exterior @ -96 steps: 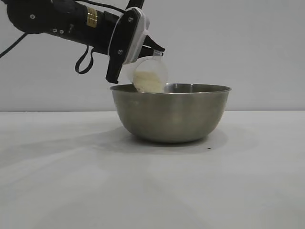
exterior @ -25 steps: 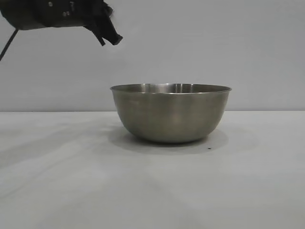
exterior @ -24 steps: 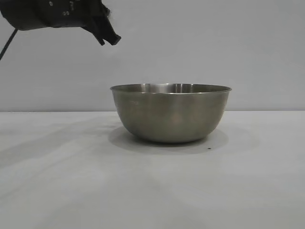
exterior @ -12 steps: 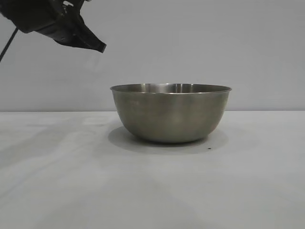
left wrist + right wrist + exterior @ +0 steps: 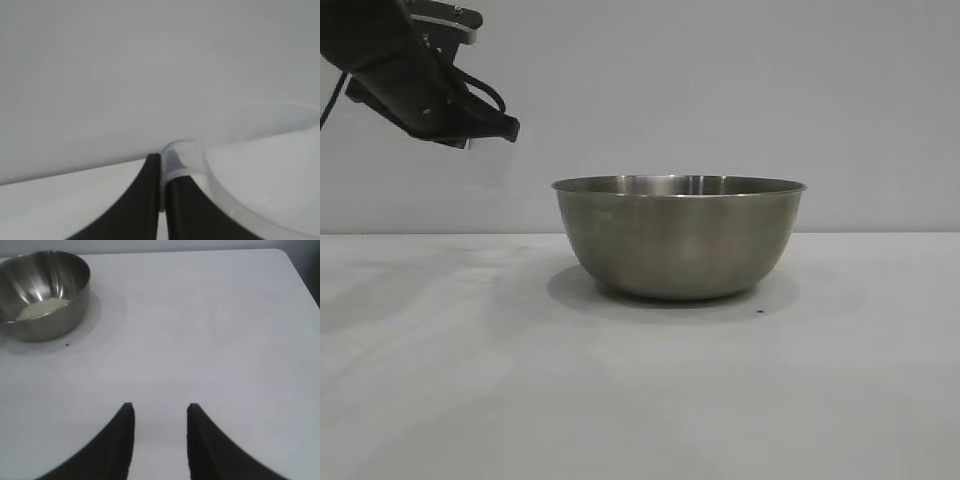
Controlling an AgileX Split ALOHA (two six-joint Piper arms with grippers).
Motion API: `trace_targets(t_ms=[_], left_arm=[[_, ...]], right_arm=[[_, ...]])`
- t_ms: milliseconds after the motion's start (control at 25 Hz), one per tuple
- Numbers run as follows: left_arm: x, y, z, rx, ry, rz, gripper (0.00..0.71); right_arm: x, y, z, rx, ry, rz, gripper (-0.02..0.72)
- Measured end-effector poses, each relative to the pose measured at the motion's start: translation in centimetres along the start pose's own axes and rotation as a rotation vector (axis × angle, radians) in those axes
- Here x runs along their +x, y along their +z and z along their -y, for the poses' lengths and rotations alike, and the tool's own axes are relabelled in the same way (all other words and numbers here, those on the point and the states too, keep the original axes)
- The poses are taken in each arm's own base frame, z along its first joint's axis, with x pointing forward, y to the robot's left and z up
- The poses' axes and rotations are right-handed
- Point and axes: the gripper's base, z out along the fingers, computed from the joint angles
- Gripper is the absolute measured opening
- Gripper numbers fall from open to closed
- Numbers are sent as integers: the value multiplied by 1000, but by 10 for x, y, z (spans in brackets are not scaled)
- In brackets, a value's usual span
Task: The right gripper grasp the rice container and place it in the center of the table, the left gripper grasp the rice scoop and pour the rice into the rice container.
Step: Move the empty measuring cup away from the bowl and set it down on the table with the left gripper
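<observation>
The rice container (image 5: 680, 245), a large steel bowl, stands on the white table (image 5: 640, 400) at the middle. From the right wrist view the rice container (image 5: 45, 315) holds a small heap of rice (image 5: 42, 308). My left gripper (image 5: 505, 128) hangs up and to the left of the bowl, clear of its rim. Seen from its own wrist, the left gripper (image 5: 162, 167) is shut on the loop handle of the translucent rice scoop (image 5: 220, 192). My right gripper (image 5: 159, 410) is open and empty above bare table, well away from the bowl.
The table's far edge and corner (image 5: 282, 252) show in the right wrist view. A small dark speck (image 5: 758, 311) lies on the table by the bowl's base. A plain grey wall stands behind.
My left arm has drawn back to the left and dropped lower, away from the bowl, turning its gripper as it went. The bowl and the right gripper have stayed put.
</observation>
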Motion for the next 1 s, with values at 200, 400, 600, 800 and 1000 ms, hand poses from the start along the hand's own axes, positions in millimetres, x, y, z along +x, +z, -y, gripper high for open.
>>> trace_targets(t_ms=[200,400,600,800,1000], left_arm=[[22,-14,-1,11,-67,51,0],[30,-36,-4,26,-82,130,0],[43,-52,-3,67,-84,174,0],[53,-59,-3,85,-119,163,0],[53,-60,-3,92,-129,165,0]], right_arm=[[0,0,0,0,0,0,254],[0,0,0,0,-2,0,254],[0,0,0,0,-2,0,254],[0,0,0,0,-2,0,254],[0,0,0,0,-2,0,254]])
